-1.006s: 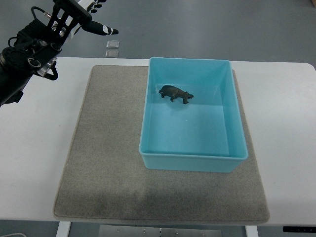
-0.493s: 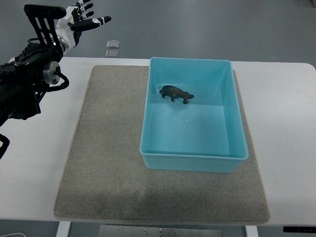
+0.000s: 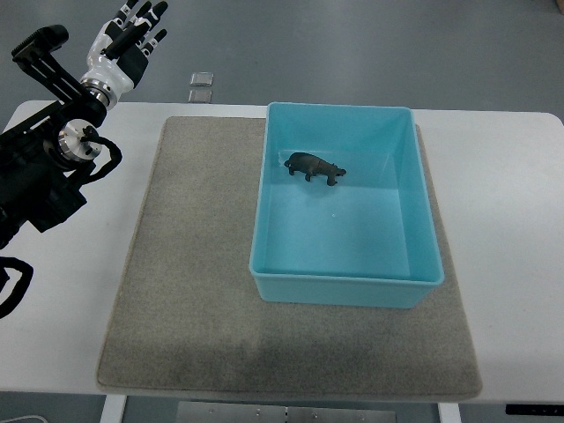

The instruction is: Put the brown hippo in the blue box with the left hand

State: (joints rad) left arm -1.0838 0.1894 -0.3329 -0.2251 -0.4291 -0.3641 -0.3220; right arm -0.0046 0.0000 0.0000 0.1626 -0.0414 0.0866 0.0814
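Observation:
A small brown hippo (image 3: 314, 166) stands on the floor of the blue box (image 3: 345, 276), toward the box's far left corner. The box rests on the right half of a grey mat (image 3: 189, 264). My left hand (image 3: 130, 35) is far from the box, up at the picture's top left beyond the table's far edge, fingers spread and holding nothing. Its black arm (image 3: 40, 172) runs down the left edge over the white table. No right arm shows.
The white table (image 3: 507, 203) extends past the mat on both sides. Two small grey squares (image 3: 202, 86) lie on the floor beyond the table's far edge.
The left hand has swung from pointing right to pointing up and away, drifting left, while the arm has dropped lower along the left edge. Hippo and box are unmoved.

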